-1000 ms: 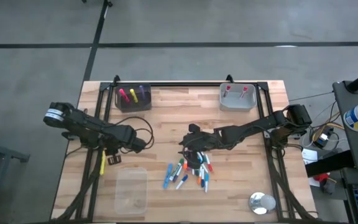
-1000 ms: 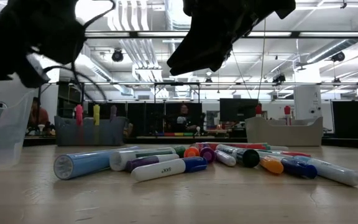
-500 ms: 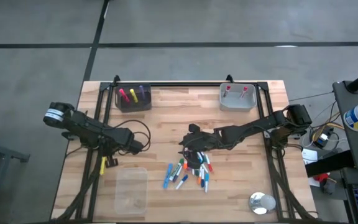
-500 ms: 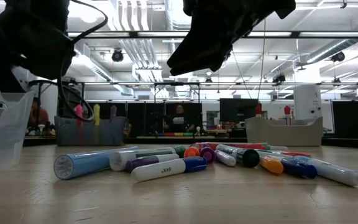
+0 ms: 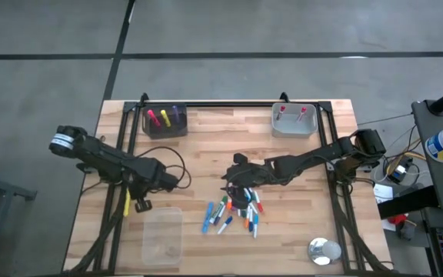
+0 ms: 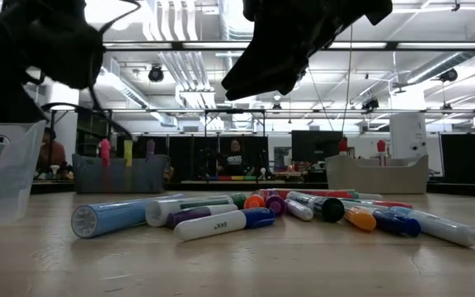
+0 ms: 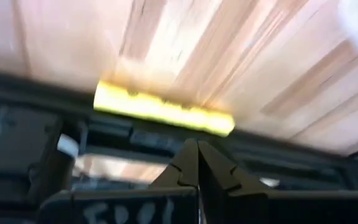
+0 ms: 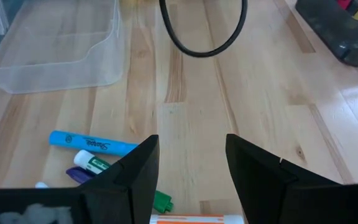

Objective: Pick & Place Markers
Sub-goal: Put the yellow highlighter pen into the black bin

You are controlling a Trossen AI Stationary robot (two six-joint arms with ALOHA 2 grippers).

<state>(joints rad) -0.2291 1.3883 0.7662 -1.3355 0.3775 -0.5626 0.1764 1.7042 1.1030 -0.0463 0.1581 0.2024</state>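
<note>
A heap of mixed-colour markers (image 5: 233, 211) lies on the wooden table right of its middle, seen side-on in the low view (image 6: 262, 213). My right gripper (image 8: 191, 162) hangs open just above the heap's far side (image 5: 241, 192), holding nothing. One yellow marker (image 5: 127, 205) lies apart at the left, beside the black frame rail. My left gripper (image 5: 140, 204) is shut next to it, pointing steeply down. In the left wrist view the yellow marker (image 7: 163, 111) lies crosswise just beyond the shut fingertips (image 7: 197, 155), with nothing between them.
A clear plastic tub (image 5: 162, 235) stands at the near left. A dark bin (image 5: 164, 121) with pink, yellow and purple markers stands at the far left, a grey bin (image 5: 294, 121) at the far right. A round silver object (image 5: 323, 251) lies near right. A black cable loop (image 8: 202, 28) trails over the table.
My left gripper has shut and tipped further down, sinking a little toward the table beside the yellow marker. The yellow marker lies where it was.
</note>
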